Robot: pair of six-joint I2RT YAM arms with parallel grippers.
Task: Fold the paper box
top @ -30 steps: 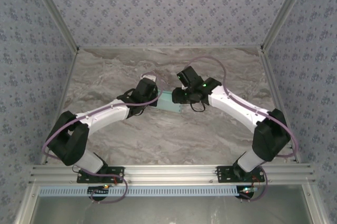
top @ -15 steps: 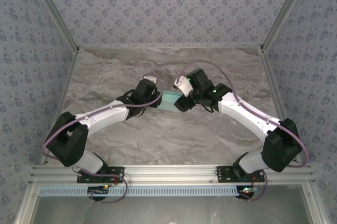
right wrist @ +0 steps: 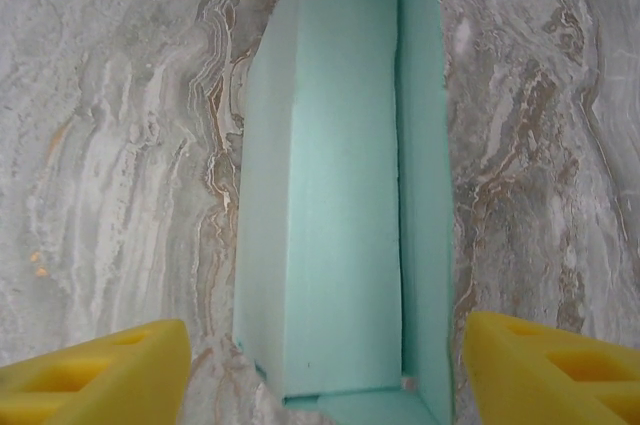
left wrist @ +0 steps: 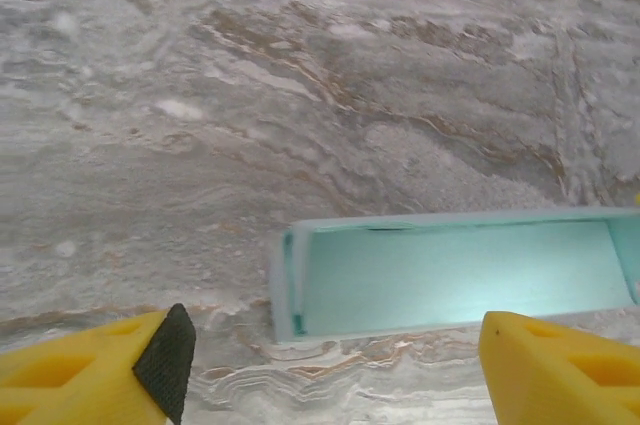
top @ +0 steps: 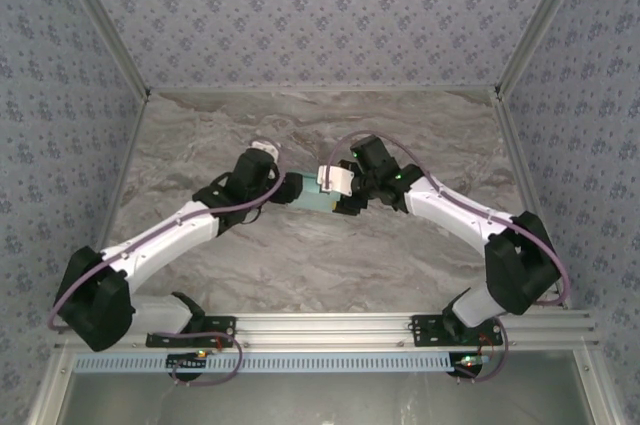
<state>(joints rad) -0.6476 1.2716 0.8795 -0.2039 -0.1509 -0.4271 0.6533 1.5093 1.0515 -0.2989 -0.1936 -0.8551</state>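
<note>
Paper box [left wrist: 450, 275] folded into tray, resting on table [left wrist: 300, 95] | left end effector [left wrist: 335, 345] spread, near box | right end effector [right wrist: 327, 340] spread over box

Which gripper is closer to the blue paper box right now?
Right. The right gripper straddles the paper box, open jaws either side of it. The left gripper, also open, sits just short of its left end.

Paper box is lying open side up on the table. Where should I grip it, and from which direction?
Probably pinch one long upright wall of the paper box from above, jaws astride it. The top is open and the card looks thin, so squeezing across both walls could buckle it.
</note>
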